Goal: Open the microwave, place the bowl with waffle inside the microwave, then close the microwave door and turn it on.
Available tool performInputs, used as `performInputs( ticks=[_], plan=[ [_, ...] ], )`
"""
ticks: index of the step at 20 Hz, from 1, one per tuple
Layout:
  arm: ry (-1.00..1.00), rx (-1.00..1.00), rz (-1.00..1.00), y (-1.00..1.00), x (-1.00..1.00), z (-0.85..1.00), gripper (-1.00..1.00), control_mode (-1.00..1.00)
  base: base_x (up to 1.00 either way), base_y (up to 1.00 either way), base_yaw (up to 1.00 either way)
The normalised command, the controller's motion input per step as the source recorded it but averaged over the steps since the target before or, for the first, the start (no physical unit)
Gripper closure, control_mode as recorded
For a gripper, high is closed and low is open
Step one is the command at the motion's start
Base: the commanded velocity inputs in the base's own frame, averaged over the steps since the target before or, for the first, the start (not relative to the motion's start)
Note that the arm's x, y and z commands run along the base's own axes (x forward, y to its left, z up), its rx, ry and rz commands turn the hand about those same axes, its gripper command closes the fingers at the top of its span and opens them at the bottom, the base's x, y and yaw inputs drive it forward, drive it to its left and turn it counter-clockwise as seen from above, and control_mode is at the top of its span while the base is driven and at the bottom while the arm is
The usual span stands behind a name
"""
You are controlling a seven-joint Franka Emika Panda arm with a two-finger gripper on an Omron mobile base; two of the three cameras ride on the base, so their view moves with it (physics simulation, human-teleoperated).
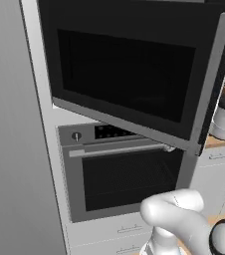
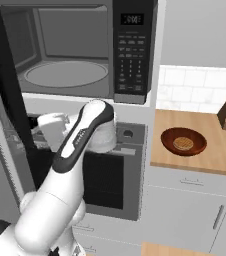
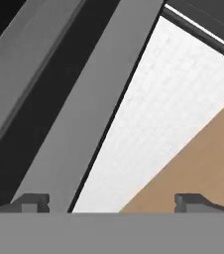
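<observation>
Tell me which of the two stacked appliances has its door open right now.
The upper one, the microwave: its door is swung wide, showing the glass turntable inside. The oven below it is shut, its horizontal handle flat against the front.

Black-fronted microwave (image 2: 85,50) built in above the oven, door (image 1: 129,74) swung wide open, grey cavity bare. Reddish-brown bowl with waffle (image 2: 183,141) upright on the wooden counter to the right.

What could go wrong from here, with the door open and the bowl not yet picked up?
1. The microwave door stands swung out wide near the arm's path; a swing toward the bowl with waffle might clip it.
2. The bowl is shallow and sits on the counter; a poor rim grip may tilt it and spill the waffle.
3. The gripper is open with nothing between its fingers, close to the door's edge.
</observation>
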Motion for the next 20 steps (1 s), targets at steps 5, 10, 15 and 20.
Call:
performInputs(
  ticks=[5,10,15,20],
  plan=[
    [-0.3,-0.18,-0.01,1.0,-0.95,-0.08,-1.0,-1.0,0.0,0.0,0.0],
    [-0.08,-0.02,-0.15,1.0,-0.39,-0.08,-1.0,-1.0,0.0,0.0,0.0],
    [0.0,-0.03,-0.14,0.52,0.14,-0.03,-1.0,-1.0,0.0,0.0,0.0],
    [0.0,0.1,0.0,-0.72,0.39,-0.17,-1.0,-1.0,0.0,0.0,0.0]
  ],
)
